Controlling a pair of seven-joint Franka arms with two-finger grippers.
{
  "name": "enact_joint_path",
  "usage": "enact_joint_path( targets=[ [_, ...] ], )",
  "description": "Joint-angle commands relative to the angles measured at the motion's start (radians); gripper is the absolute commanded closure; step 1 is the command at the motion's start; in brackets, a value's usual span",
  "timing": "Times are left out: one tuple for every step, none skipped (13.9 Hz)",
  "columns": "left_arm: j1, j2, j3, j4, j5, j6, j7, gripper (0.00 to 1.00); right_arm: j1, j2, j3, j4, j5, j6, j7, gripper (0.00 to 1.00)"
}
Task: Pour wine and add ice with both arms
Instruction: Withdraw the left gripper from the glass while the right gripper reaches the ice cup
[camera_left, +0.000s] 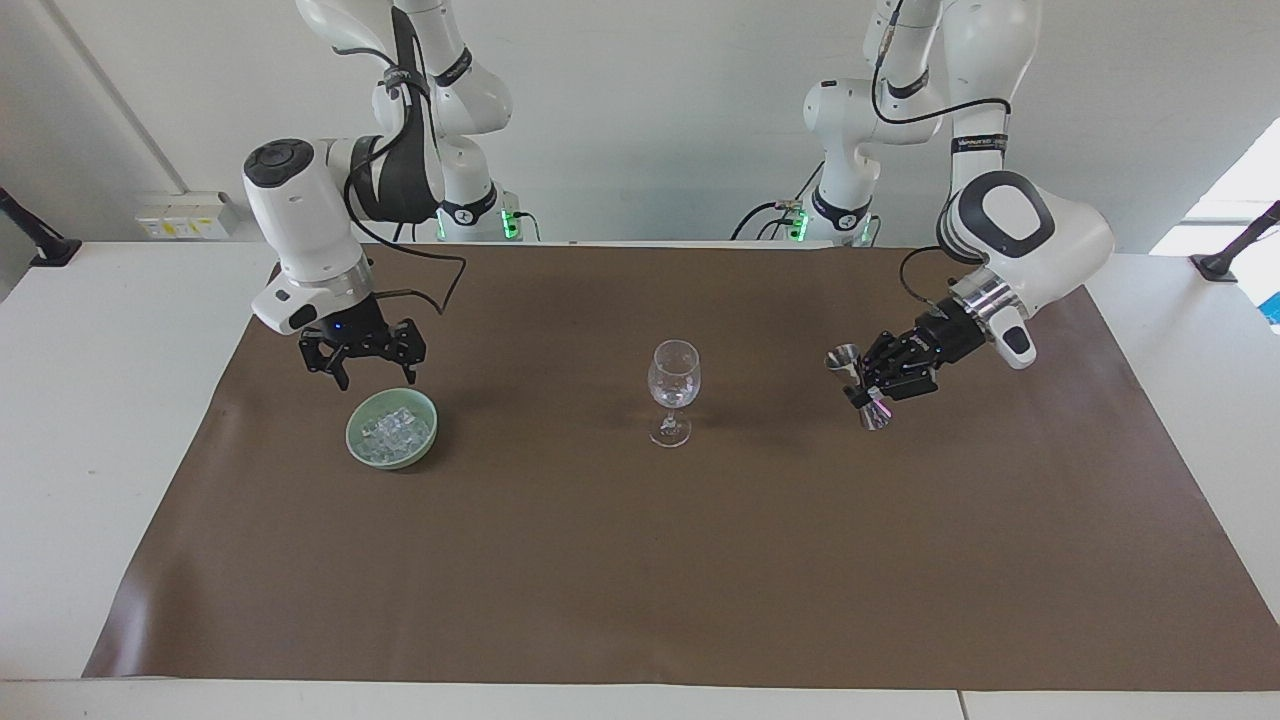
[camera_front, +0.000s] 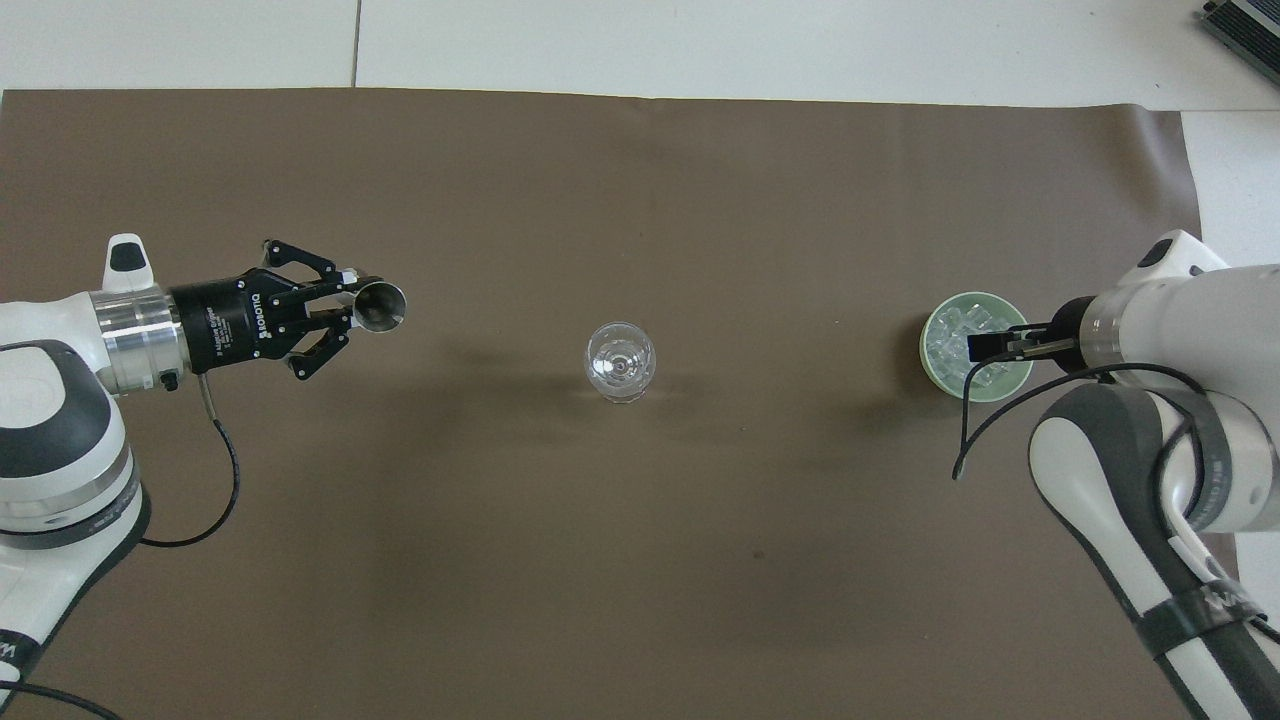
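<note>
Starting at the robots' end:

- Right claw (camera_left: 376, 377): fingers apart, holding nothing. It hangs over the robot-side rim of the bowl (camera_left: 351, 433), pointing down and not yet in it. My read is that it's staged for a straight drop onto a cube.
- Left claw (camera_left: 872, 385): clamped on the jigger (camera_left: 845, 357) at its narrow waist, which leaves both cones clear. The jigger is tilted with its mouth up, over bare mat (camera_left: 640, 560) toward the left arm's end, well apart from the glass (camera_left: 674, 378). Being off to the side suggests it's being carried or parked rather than poured. I can't tell if there's anything in it.

Next row out:

- Ice (camera_left: 397, 430): a heap of clear cubes in the green bowl, toward the right arm's end of the desk (camera_left: 100, 400). None has been picked.
- Glass: upright mid-mat, between the two arms and about level with the bowl. Either arm can reach it without crossing the other, which is probably why it's centred. I see no cubes in it, and I can't tell if it holds liquid.

Past that there's just mat.

Risks, as I judge them:

- The cubes are small and slick, so open fingers could scatter the heap or nudge the bowl.
- The glass is top-heavy on a thin stem, so the drop should come from above the rim without touching it.
</note>
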Motion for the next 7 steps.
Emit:
enact_joint_path(
  targets=[
    [0.087,0.002,-0.009,-0.013,0.026,-0.100,-0.027,1.00,-0.012,0.047,-0.007,-0.033,-0.010,0.068,-0.046,0.00],
    [0.108,0.020,-0.009,-0.011,0.027,-0.124,-0.027,1.00,-0.012,0.073,-0.010,-0.033,-0.011,0.093,-0.063,0.00],
    [0.137,0.034,-0.009,-0.008,0.027,-0.146,-0.026,1.00,-0.012,0.090,-0.010,-0.033,-0.011,0.119,-0.083,0.00],
    [0.156,0.046,-0.011,-0.007,0.027,-0.157,-0.025,1.00,-0.012,0.102,-0.010,-0.033,-0.011,0.123,-0.092,0.00],
    [0.162,0.060,-0.011,-0.005,0.026,-0.161,-0.025,1.00,-0.012,0.107,-0.012,-0.033,-0.015,0.125,-0.094,0.00],
    [0.164,0.075,-0.011,-0.005,0.023,-0.163,-0.025,1.00,-0.012,0.109,-0.012,-0.033,-0.030,0.128,-0.095,0.00],
    [0.171,0.088,-0.011,-0.005,0.020,-0.171,-0.025,1.00,-0.012,0.112,-0.012,-0.034,-0.044,0.128,-0.097,0.00]
  ],
)
